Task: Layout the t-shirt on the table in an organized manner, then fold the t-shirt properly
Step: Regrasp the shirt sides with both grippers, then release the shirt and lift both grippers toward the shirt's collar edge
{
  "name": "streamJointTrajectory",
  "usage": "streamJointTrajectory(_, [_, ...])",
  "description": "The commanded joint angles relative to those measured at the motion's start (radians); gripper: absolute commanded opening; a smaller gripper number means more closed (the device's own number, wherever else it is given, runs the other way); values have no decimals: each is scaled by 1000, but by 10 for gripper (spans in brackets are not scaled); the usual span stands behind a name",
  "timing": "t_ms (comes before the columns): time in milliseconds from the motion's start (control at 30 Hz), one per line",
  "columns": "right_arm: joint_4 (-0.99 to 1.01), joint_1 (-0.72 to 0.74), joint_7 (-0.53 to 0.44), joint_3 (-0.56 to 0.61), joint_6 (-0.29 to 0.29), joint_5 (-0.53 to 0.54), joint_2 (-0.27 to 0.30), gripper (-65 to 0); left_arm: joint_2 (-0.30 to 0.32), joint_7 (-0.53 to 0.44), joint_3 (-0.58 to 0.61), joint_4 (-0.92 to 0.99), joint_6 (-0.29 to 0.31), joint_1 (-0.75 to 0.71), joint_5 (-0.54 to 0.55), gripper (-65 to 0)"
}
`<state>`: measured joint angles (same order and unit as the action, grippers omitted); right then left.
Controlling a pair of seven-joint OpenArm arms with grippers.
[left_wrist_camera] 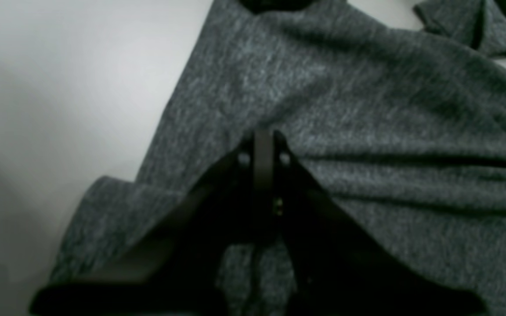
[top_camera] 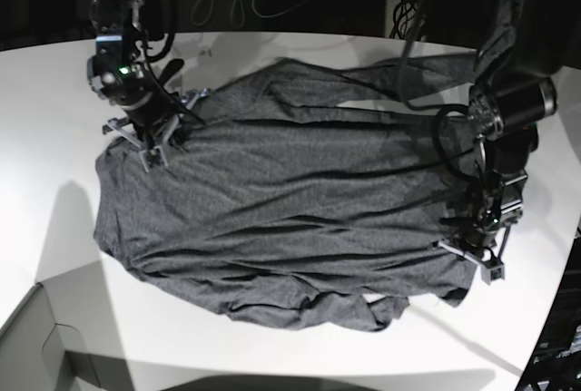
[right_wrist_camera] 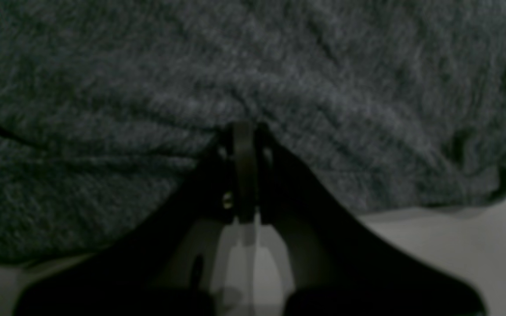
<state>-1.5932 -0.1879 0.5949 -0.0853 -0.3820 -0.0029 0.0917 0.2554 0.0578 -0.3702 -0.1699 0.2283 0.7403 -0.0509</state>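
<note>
The dark charcoal heather-grey knit t-shirt (top_camera: 290,219) lies spread but wrinkled across the large white table (top_camera: 45,119), plain fabric, no print, no label or writing readable anywhere. The right gripper (top_camera: 156,133) sits at the shirt's edge on the base view's left; in the right wrist view its black fingers (right_wrist_camera: 244,145) are pressed together w/ cloth pinched between. The left gripper (top_camera: 474,248) is at the opposite edge, near the table's rim; its fingers (left_wrist_camera: 264,153) are also closed together on the fabric. A grey box corner (top_camera: 36,346) shows at bottom left.
</note>
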Motion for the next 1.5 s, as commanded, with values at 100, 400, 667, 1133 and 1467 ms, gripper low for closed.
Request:
streamJointTrajectory(100, [-2,-28,29,-67,-1,-16,15,-650,9,6,4,-6,-13,18,-8,-648])
streamJointTrajectory(400, [-3,-60,26,-130,-1,-16,35,-650,29,4,-3,-9,-13,23,0,-648])
streamJointTrajectory(667, [-6,-69,24,-130,-1,-16,35,-650,32,3,-3,-10,-13,32,0,-649])
streamJointTrajectory(1133, [-236,-34,21,-136,-1,-13,19,-650,-5,24,-6,-280,-11,69,3,-645])
streamJointTrajectory(1467, [-382,-106,29,-219,-71,-15,21,-650,-1,419,-166,-879,-4,-284,355,-498])
